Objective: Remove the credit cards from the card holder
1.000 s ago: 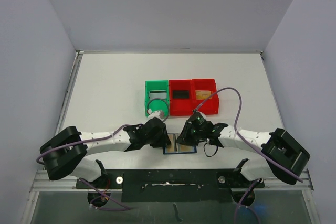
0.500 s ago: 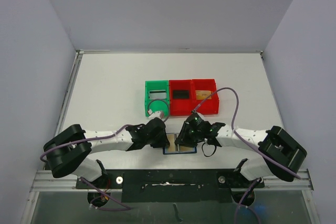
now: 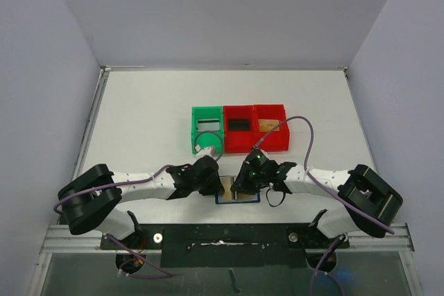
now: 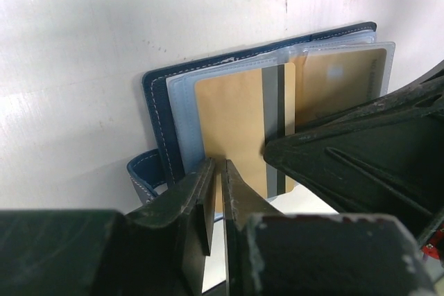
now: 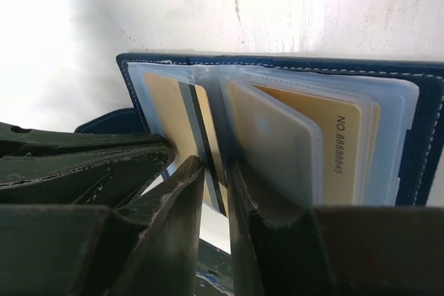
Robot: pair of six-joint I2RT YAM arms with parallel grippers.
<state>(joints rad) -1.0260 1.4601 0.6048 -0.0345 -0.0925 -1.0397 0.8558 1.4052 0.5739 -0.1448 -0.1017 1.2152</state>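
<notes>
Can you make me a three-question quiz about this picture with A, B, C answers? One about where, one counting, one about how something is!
1. Where is the card holder? A) on the table, on the near side of the bins; B) inside a bin; C) against the far wall.
2. How many bins are red? A) none; B) one; C) two.
3. The card holder is: A) folded shut; B) lying open with cards showing; C) standing on its edge.
Answers: 1 A: it lies flat on the near side of the bins. 2 C: one green, then two red. 3 B: the wrist views show tan cards in its clear pockets.
</notes>
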